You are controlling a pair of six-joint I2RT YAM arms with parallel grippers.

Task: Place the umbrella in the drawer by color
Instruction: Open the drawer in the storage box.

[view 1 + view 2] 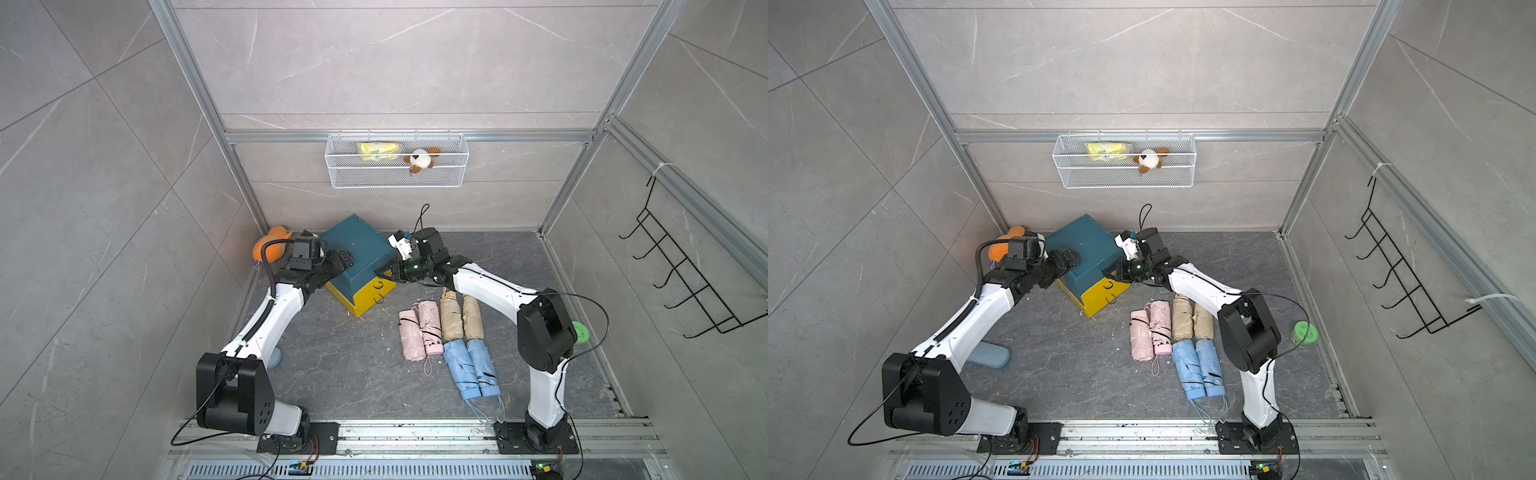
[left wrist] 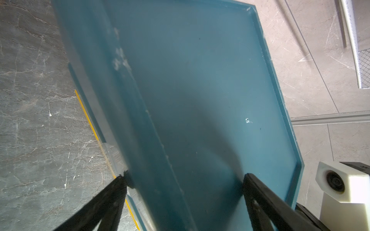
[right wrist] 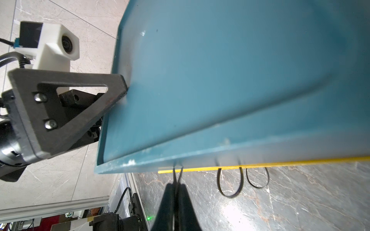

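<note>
Our right fingers [image 3: 176, 198] pinch shut on a black loop handle [image 3: 174, 172] of the teal drawer box [image 3: 220, 80]. Our left fingers [image 1: 344, 259] stand wide open against its top edge, holding nothing.

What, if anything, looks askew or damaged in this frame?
The teal drawer cabinet sits skewed, its yellow front angled to the back wall rather than square. White scuffs mark its front edge. The right end effector is shut on a black loop pull.
</note>
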